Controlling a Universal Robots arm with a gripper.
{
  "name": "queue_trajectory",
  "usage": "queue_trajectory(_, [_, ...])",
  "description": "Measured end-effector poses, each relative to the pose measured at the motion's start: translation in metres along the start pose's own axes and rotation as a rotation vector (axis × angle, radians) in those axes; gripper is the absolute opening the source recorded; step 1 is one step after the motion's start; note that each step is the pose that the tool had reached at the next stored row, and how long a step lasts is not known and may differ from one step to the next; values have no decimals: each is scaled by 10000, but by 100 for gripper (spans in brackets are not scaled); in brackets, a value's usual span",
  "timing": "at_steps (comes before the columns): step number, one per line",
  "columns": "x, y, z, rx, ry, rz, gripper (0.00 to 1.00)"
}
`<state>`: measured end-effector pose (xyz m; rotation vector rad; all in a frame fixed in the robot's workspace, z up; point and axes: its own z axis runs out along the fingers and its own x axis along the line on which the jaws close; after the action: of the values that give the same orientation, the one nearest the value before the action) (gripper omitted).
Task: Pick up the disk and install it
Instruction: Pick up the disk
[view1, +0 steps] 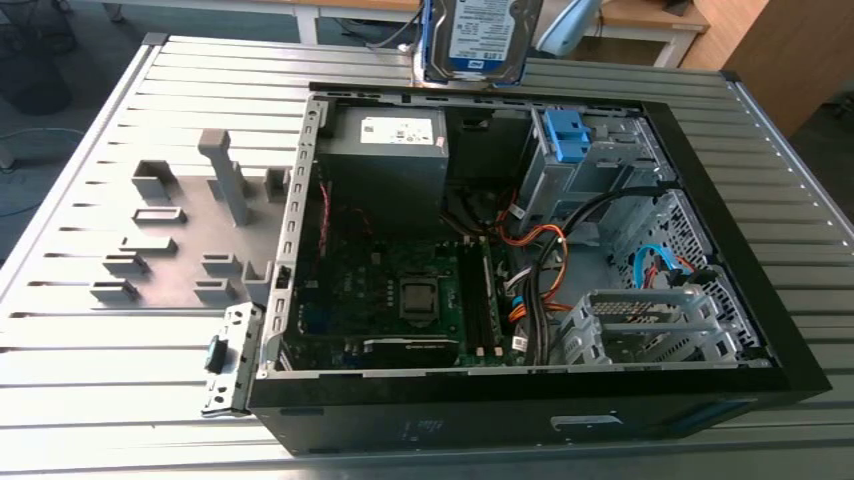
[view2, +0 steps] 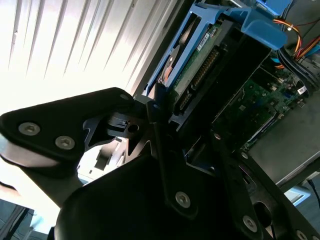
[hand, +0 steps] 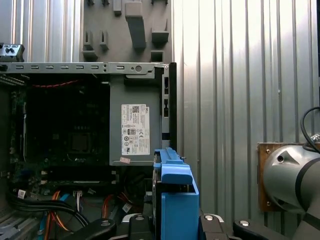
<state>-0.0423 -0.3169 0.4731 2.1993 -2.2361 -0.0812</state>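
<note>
On the slatted metal surface sat the open PC case, side panel off, w/ a grey fixture plate just beside it on the exterior view's left. Inside the case were the PSU in the far corner, the mobo nearer the camera, a drive bay w/ a blue latch toward the exterior view's right, and a second metal cage near the front. The disk was off the surface, held upright above the case's far rim w/ its label facing the exterior view, approx btwn PSU and latch bay. The claw was clamped on it by the blue carrier, seen in both wrist views. Judged step: pick-up done, disk in transit over the case, install not yet done. Which bay was meant, couldn't tell. Seating it prob calls for squaring the carrier to a bay mouth and keeping it level, since slots forgive little. Edges to mind were the case rim right under the disk, the PSU's side and the latch. Room was open above the case and over the bare surface at the sides. It was tight inside, where orange cables crowded the gap btwn mobo and bays.
</note>
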Motion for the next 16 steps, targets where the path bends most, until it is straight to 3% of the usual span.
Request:
queue_trajectory(8, [-2,-108,-4,0,0,0,36])
queue_trajectory(16, [2,-118,-5,0,0,-1,36])
